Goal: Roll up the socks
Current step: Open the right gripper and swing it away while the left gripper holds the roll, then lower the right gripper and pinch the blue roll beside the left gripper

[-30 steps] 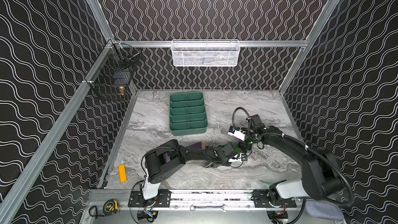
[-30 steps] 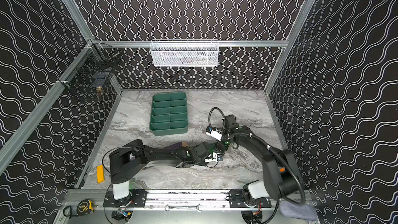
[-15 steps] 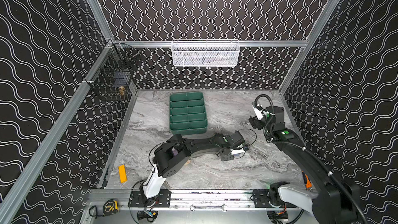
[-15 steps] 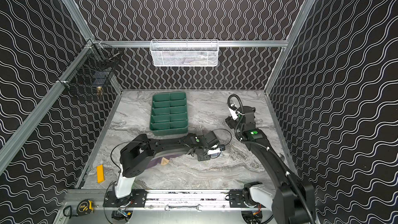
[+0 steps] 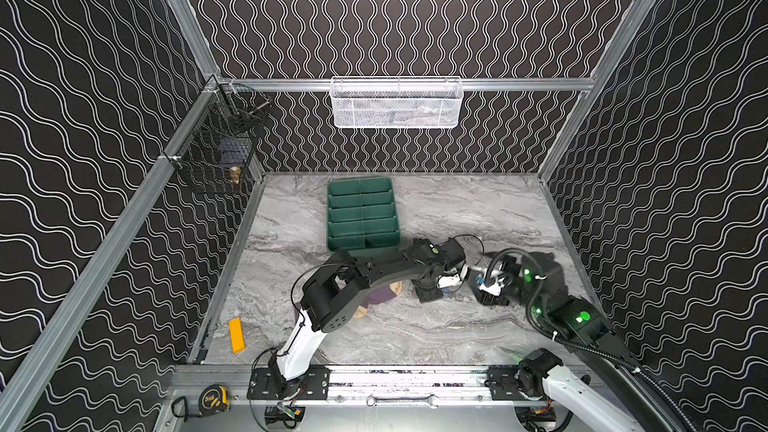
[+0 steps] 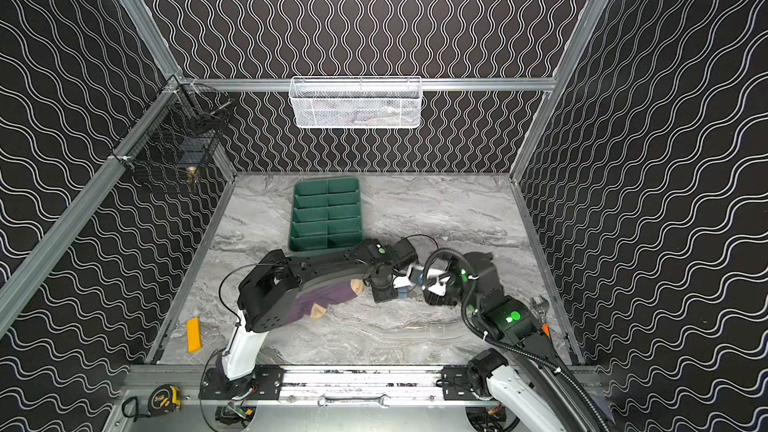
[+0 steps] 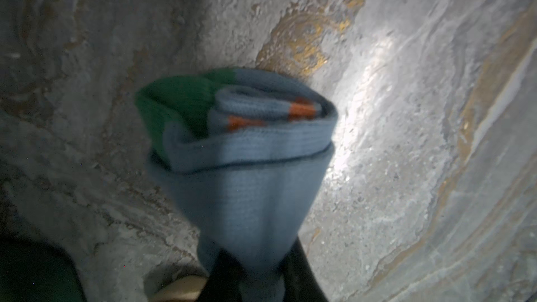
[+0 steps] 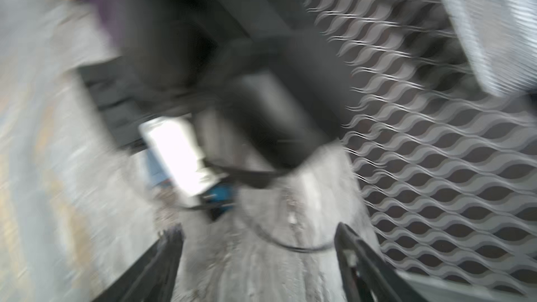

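Observation:
The blue sock [image 7: 241,152] is rolled into a bundle, with green toe and orange stripes showing at its end. My left gripper [image 7: 258,260] is shut on the bundle's loose end and holds it just over the marble table. In both top views only a sliver of the blue sock [image 6: 402,293] shows beside the left gripper [image 5: 430,295]. The purple sock [image 6: 328,297] with tan toe and heel lies flat, partly under the left arm. My right gripper [image 8: 258,230] is open and empty. It hangs close to the right of the left gripper [image 6: 384,295], and its view is blurred.
A green divided tray [image 5: 361,214] sits behind the arms. A white mesh basket [image 5: 397,103] hangs on the back wall and a black wire basket [image 5: 220,147] at the left corner. A yellow block [image 5: 236,334] lies front left, a tape measure [image 5: 214,396] on the front rail.
My left arm turned the blue sock, uncovering the purple sock. My right arm swung off to the back right, then came back beside the left gripper.

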Robot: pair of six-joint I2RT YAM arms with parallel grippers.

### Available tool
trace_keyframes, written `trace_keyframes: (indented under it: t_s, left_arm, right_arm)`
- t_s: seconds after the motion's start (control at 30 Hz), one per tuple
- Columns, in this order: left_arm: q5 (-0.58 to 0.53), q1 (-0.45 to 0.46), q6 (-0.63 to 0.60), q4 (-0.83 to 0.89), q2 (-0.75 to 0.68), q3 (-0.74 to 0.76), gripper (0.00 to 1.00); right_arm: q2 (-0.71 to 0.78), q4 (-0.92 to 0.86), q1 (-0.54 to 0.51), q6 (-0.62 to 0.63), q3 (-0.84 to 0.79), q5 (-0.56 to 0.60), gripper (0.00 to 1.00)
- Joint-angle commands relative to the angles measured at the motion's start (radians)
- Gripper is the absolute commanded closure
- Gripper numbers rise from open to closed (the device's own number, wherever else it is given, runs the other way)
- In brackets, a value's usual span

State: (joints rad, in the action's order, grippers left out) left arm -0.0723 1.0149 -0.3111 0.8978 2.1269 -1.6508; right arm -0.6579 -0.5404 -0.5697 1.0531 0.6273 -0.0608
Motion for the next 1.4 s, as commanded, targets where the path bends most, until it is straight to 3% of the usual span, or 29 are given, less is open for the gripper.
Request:
trace_keyframes:
  t_s: [0.0, 0.17, 0.3, 0.43, 0.7, 1.17, 1.37]
  left_arm:
    - [-0.080, -0.009, 0.044, 0.129, 0.018, -0.010, 1.00]
    - [-0.085, -0.010, 0.072, 0.131, -0.002, -0.010, 1.00]
    - [0.093, -0.020, 0.041, 0.150, 0.010, -0.028, 1.00]
    - [0.236, -0.046, 0.025, 0.164, 0.048, -0.029, 1.00]
    - [0.328, -0.095, 0.020, 0.120, 0.054, 0.033, 1.00]
    - [0.378, -0.131, -0.011, 0.112, 0.085, 0.055, 1.00]
    - [0.382, -0.132, -0.017, 0.109, 0.087, 0.059, 1.00]
  right_arm:
    - [0.007, -0.063, -0.088, 0.127, -0.063, 0.123, 0.18]
    - [-0.036, 0.126, -0.219, 0.056, -0.141, 0.152, 0.18]
    - [-0.168, 0.311, -0.310, 0.015, -0.197, 0.193, 0.18]
    - [-0.279, 0.557, -0.315, 0.027, -0.275, 0.227, 0.16]
    - [-0.508, 0.783, -0.299, 0.054, -0.280, 0.213, 0.15]
    - [-0.726, 0.847, -0.245, 0.107, -0.202, 0.151, 0.24]
    - [-0.816, 0.797, -0.240, 0.114, -0.152, 0.168, 0.44]
